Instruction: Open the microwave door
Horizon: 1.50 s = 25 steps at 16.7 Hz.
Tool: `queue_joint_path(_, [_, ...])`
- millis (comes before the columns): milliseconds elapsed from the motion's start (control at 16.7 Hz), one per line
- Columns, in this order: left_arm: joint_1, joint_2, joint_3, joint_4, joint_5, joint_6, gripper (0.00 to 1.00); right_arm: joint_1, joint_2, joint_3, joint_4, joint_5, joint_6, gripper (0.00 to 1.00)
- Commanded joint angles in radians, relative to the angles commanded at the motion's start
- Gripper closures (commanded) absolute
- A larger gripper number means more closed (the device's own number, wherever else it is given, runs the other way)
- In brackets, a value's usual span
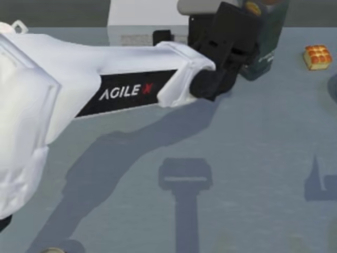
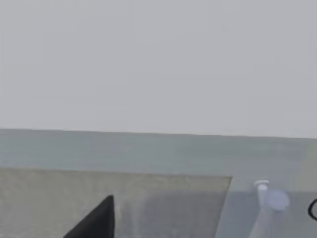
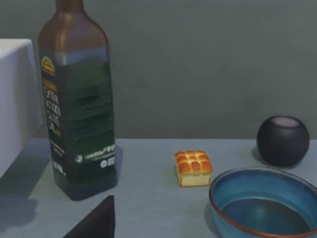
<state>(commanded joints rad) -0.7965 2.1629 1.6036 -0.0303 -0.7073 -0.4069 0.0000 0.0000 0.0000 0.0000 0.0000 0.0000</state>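
Note:
The microwave is a light box at the table's far edge, left of centre. My left arm reaches across to it, and its black gripper sits at the microwave's front right, close to the dark bottle. In the left wrist view the door is a flat grey panel with a speckled window. Its thin pale handle stands just beside the panel. One dark fingertip lies over the panel. My right gripper is outside the top view; only one fingertip shows in its wrist view, low over the table.
A tall dark bottle stands right of the microwave, touching the left gripper's outline from above. A bread bun lies far right. The right wrist view also shows a blue bowl and a dark ball.

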Motion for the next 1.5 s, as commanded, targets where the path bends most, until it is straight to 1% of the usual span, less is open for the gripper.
queue_joint_path(240, [0.056,0.116,0.110,0.030,0.049,0.040,0.00,0.000,0.000,0.000,0.000,0.000,0.000,0.00])
queue_joint_path(540, [0.065,0.131,0.125,0.034,0.056,0.045,0.00,0.000,0.000,0.000,0.000,0.000,0.000,0.00])
queue_joint_path(1320, [0.065,0.131,0.125,0.034,0.056,0.045,0.98,0.000,0.000,0.000,0.000,0.000,0.000,0.00])
queue_joint_path(1380, [0.065,0.131,0.125,0.034,0.056,0.045,1.00,0.000,0.000,0.000,0.000,0.000,0.000,0.00])
queue_joint_path(1500, [0.065,0.131,0.125,0.034,0.056,0.045,1.00,0.000,0.000,0.000,0.000,0.000,0.000,0.00])
